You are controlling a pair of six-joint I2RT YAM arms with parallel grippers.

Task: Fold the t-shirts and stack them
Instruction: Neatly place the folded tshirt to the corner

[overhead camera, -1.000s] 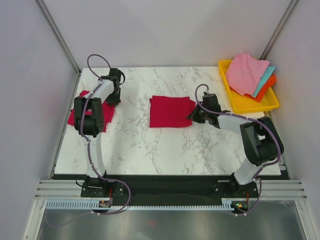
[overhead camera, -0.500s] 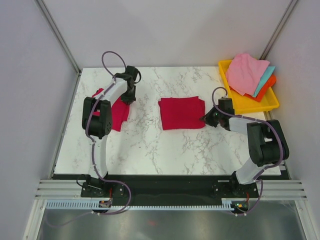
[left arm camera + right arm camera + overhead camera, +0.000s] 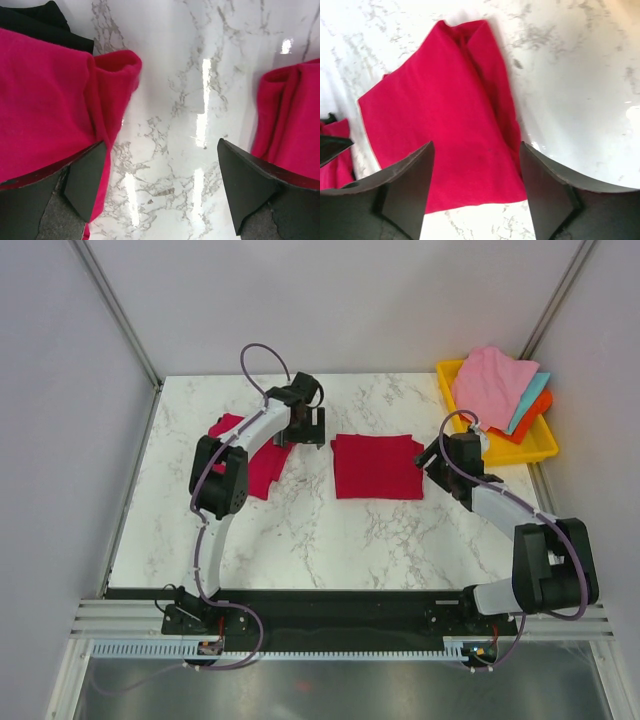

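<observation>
Surface: a white marble tabletop with grey veins, glossy enough to throw back the lamps in the left wrist view.
Room: plain pale walls on three sides, with slanted metal posts at the far corners.
Near edge: a black strip carries both arm bases, and a ribbed metal rail lies in front of it.
T-shirts, count: two, both crimson red.
T-shirt one: the middle shirt lies folded to a flat rectangle at the centre of the table, its left edge bunched in soft folds.
T-shirt two: the left shirt lies left of centre, partly hidden under the left arm, apart from the first with bare marble between them.
Arms, count: two.
Left gripper: fingers spread wide and holding nothing, over the bare marble between the two shirts.
Right gripper: fingers well apart with nothing pinched, over the right part of the middle shirt; whether the tips touch the cloth I cannot tell.
Tray, count: one yellow tray at the far right corner.
Cloths in tray, count: three colours show, a pink cloth on top, then a teal cloth and an orange cloth below.
</observation>
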